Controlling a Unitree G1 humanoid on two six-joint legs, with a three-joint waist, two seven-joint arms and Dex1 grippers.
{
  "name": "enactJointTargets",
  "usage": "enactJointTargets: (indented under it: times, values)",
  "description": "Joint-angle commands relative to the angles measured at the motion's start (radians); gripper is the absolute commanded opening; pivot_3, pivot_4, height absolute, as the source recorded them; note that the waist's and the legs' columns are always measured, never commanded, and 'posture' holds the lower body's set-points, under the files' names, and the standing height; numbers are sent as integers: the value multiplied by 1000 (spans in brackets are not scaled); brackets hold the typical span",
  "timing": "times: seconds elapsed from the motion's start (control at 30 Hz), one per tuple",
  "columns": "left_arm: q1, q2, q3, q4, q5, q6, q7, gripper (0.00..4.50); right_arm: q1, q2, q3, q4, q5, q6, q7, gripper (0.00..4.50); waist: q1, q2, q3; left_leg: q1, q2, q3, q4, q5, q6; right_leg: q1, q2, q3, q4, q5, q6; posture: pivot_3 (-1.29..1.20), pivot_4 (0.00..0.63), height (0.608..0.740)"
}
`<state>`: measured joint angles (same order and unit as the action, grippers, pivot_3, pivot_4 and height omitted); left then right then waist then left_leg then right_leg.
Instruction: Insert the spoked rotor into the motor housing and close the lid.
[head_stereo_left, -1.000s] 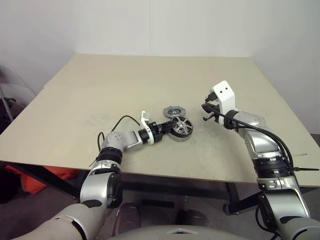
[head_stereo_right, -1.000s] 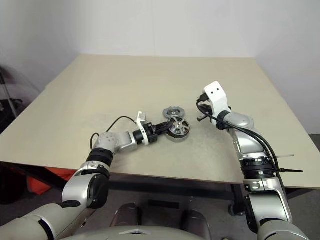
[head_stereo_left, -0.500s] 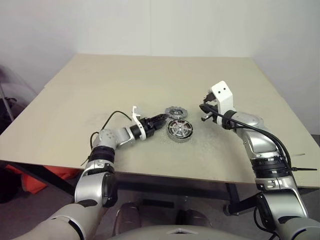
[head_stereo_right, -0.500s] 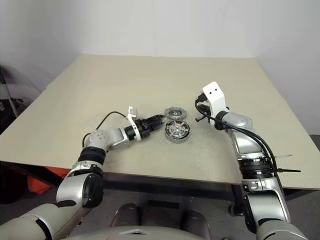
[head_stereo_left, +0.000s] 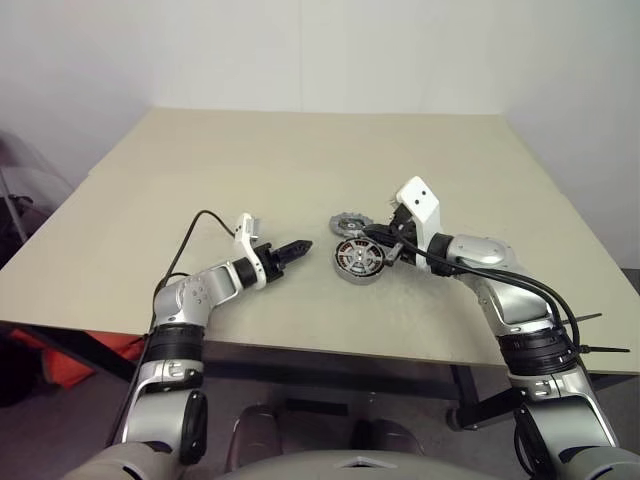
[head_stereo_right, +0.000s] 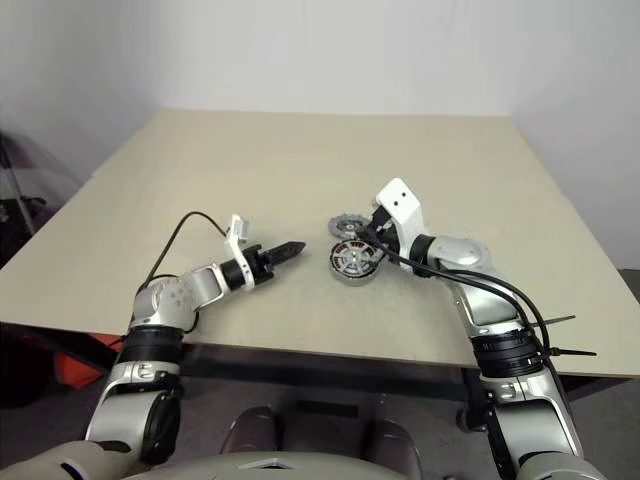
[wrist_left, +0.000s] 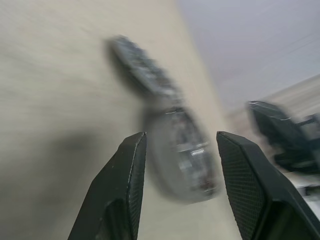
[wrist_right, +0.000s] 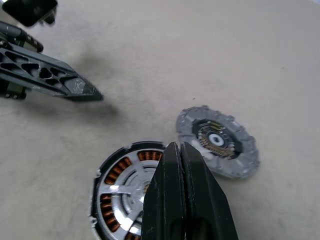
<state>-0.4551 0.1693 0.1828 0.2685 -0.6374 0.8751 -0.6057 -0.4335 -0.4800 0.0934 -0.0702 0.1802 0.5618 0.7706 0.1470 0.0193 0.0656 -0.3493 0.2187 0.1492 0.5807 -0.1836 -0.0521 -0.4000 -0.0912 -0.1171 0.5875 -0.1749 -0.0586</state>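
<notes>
While the left gripper (head_stereo_left: 300, 245) hangs with fingers parted, empty, the motor housing (head_stereo_left: 358, 260) and lid lie touching on the desk (head_stereo_left: 250, 160); right gripper (head_stereo_left: 372, 233), fingers clenched, hovers over housing; risk: knocking either part askew.

Right gripper (wrist_right: 179, 150) closed over motor housing (wrist_right: 125, 192); lid beside.

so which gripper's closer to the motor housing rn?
Right. The right gripper hangs shut just over the motor housing; the left gripper sits open, clear of it to its left.
</notes>
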Motion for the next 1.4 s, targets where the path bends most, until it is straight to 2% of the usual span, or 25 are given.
enactJointTargets:
  times: [0.03,0.33,0.6,0.87,1.0,1.1,1.23,1.4]
  values:
    - [14,23,-11,-98,12,-43,-3,2346,-22,7,1,7,7,-30,-1,0,0,0,0,0,0,0,0,0,0,0,0,0,0,0,0,0,0,740]
    - [94,17,-21,-201,10,-58,31,2346,2,40,61,259,-60,-113,-21,0,-8,1,-1,0,0,0,0,0,0,0,0,0,0,0,0,0,0,740]
    - [113,13,-25,-201,17,-79,45,2346,-43,38,41,230,-36,-147,-1,0,-23,0,-2,0,0,0,0,0,0,2,0,0,0,0,0,0,0,740]
    - [122,26,-77,-195,71,-141,34,2346,-113,0,28,213,-54,-273,31,0,-23,0,-2,0,1,0,0,0,0,1,1,0,0,0,0,0,0,740]
    - [121,32,-103,-186,102,-175,28,2346,-152,-133,128,233,-132,-407,213,0,-20,0,-2,-1,0,0,0,0,1,0,0,0,0,0,0,0,0,740]
    - [118,29,-113,-176,116,-192,28,2346,-201,-186,168,277,-160,-486,310,0,-23,0,-2,-2,0,0,1,-1,2,0,0,0,0,0,0,0,0,740]
    - [115,22,-121,-170,128,-211,32,2371,-312,-208,206,384,-224,-639,378,890,-28,0,-2,-2,1,0,1,-1,2,-1,1,0,0,0,0,0,0,740]
    - [124,20,-132,-176,141,-227,39,2371,-442,-201,264,550,-308,-826,435,890,-28,0,-2,-2,2,0,2,-1,2,-1,1,0,1,0,0,0,0,740]
